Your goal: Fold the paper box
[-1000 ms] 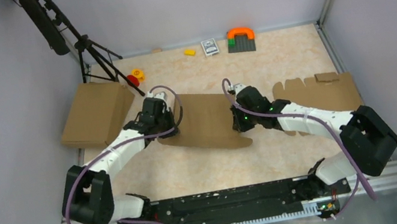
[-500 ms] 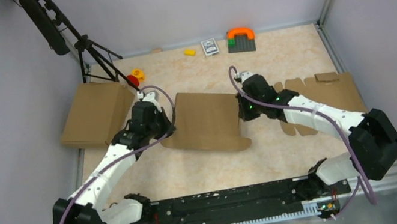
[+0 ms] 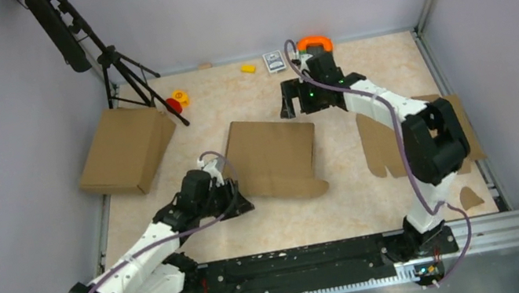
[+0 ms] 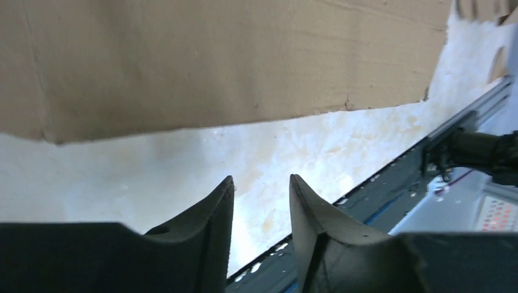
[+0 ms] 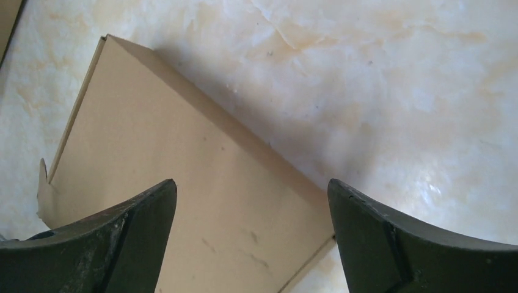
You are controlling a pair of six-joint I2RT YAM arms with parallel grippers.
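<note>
The paper box (image 3: 274,156) lies flat in the middle of the table as a closed, shallow brown cardboard rectangle, with a rounded tab sticking out at its near right corner. My left gripper (image 3: 240,202) sits low by the box's near left corner, off the cardboard. In the left wrist view the box (image 4: 214,61) fills the top, and the left gripper (image 4: 261,182) is open a little with only table between its fingers. My right gripper (image 3: 287,103) hovers behind the box's far right corner. From the right wrist the box (image 5: 201,201) lies below the right gripper (image 5: 251,186), which stands wide open and empty.
Another brown box (image 3: 125,149) lies at the left edge beside a black tripod (image 3: 119,66). A notched cardboard blank (image 3: 387,145) lies at the right under the right arm. Small toys (image 3: 175,101), a card deck (image 3: 274,60) and an orange-and-green block (image 3: 314,50) line the back.
Both grippers have opened and let go of the box. The left one drew back toward the near edge, the right one swung away toward the back. The box has stayed in the middle.
</note>
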